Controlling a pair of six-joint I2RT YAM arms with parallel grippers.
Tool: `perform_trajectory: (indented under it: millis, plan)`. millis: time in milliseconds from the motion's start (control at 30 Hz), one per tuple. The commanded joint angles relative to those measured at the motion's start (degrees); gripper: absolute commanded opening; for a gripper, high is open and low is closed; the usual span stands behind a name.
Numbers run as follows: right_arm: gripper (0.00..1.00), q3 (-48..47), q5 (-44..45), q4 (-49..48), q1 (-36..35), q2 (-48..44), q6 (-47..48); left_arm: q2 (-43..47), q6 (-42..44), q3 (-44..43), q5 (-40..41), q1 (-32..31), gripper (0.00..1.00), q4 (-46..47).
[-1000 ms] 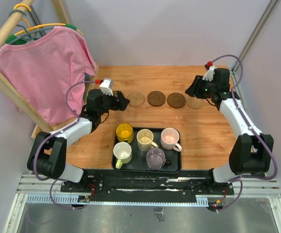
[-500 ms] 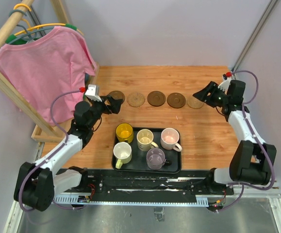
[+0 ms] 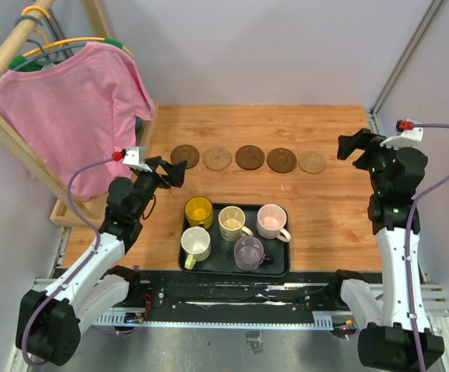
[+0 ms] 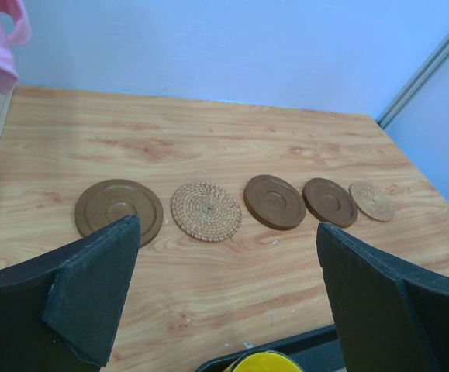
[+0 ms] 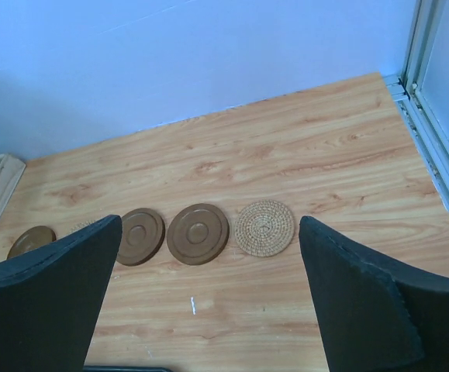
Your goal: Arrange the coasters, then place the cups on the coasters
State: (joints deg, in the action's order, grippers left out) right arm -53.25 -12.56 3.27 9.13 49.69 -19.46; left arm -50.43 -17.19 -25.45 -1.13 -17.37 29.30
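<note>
Wood-grain table is carrying the five coasters in one straight row across its middle, each lying flat and apart from its neighbours: from the left, a dark brown coaster, a tan woven coaster, a second dark brown coaster, a third dark brown coaster, and a second tan woven coaster at the right end. Nearer the arms, a black tray is holding all five cups upright: the yellow cup, cream cup and pink cup along its far side, the white cup and grey-purple cup along its near side. The left gripper is hovering near the row's left end with its jaws spread wide, gripping nothing. The right gripper is hanging beyond the right end, apart from the coasters, jaws likewise spread and empty
</note>
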Motion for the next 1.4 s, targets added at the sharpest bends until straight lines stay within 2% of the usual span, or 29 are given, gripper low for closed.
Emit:
perform_trajectory:
  millis: [0,200,567,1167,1367]
  plan:
    - [0.98,2.77,0.09,-3.39,0.27,-2.21,-0.74,2.16,-1.13,0.2,0.7,0.3,1.0,0.48]
    - [0.98,2.21,1.8,3.59,0.24,-2.49,0.53,3.9,-2.04,1.32,1.19,0.28,1.0,0.18]
    - [1.0,6.15,0.53,9.65,0.16,-2.51,0.83,5.28,-3.12,3.35,0.95,0.29,1.0,-3.06]
    - [0.98,6.83,-0.98,9.94,-0.19,2.1,0.17,8.44,-4.5,7.18,1.48,0.27,1.0,-6.27]
    - [0.96,6.66,2.11,13.04,-2.54,1.69,2.09,9.12,-4.25,8.31,-0.88,0.23,1.0,-6.27]
